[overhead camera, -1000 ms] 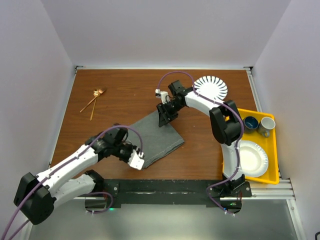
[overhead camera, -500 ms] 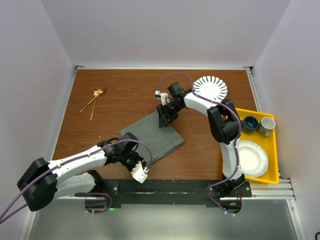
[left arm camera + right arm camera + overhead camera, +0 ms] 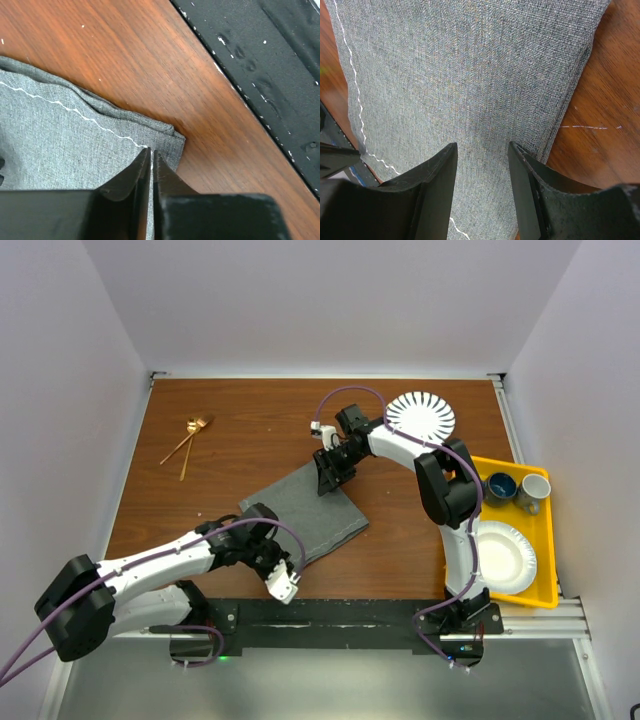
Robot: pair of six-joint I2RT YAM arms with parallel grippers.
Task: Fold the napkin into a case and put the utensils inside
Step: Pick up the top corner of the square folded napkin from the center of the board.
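The napkin (image 3: pixel 318 508) is dark grey and lies folded into a slanted oblong at the table's middle. My left gripper (image 3: pixel 283 583) is at its near corner. In the left wrist view the napkin (image 3: pixel 55 145) shows stacked layers and a white stitched hem, and my left gripper (image 3: pixel 151 150) has its jaws shut, tips just over that hem. My right gripper (image 3: pixel 328 472) is at the far end. In the right wrist view it (image 3: pixel 482 145) is open above flat fabric (image 3: pixel 470 75). The two gold-copper utensils (image 3: pixel 188 443) lie at the far left, apart from both grippers.
A white striped plate (image 3: pixel 422 415) sits at the far right of the table. A yellow tray (image 3: pixel 546 540) on the right holds a white paper plate (image 3: pixel 505 557), a blue cup (image 3: pixel 501 485) and a grey cup (image 3: pixel 533 490). A black strip (image 3: pixel 265 60) borders the near edge.
My left arm swung toward the near edge, lowering its gripper over the napkin's near corner. The right arm and the napkin have barely moved.
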